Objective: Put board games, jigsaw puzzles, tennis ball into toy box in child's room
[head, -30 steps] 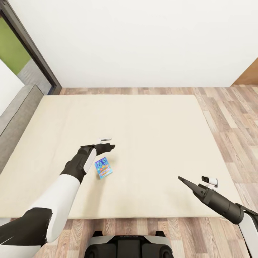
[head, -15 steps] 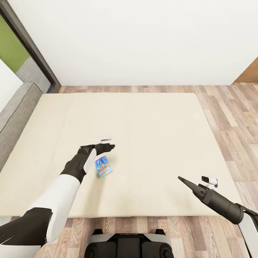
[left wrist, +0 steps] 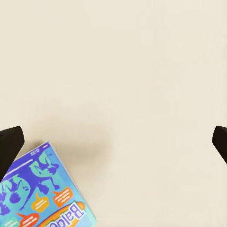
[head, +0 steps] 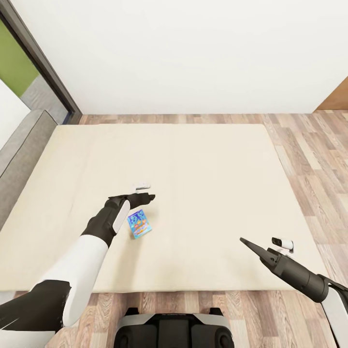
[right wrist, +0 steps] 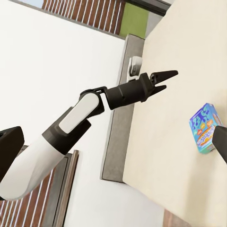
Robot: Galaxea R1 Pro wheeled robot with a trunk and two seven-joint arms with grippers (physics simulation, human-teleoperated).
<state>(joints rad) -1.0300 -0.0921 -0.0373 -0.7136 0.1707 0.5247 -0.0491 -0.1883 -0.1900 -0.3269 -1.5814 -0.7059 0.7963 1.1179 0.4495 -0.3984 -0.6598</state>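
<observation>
One board game, a small blue box with cartoon print, lies on the beige bed near its front left. My left gripper hovers just beyond and above the game. In the left wrist view the gripper is open, its black fingertips far apart, and the board game lies off to one side over bare mattress. My right gripper hangs open over the bed's front right. The right wrist view takes in the left arm and the board game.
The bed's grey frame edge runs along the left, next to a dark door frame. A white wall stands behind the bed. Wood floor lies to the right and in front. My base is at the bed's front edge.
The room has shifted up slightly, so the camera moved. Both arms keep the same places in the picture, but the board game is slightly closer to my left gripper.
</observation>
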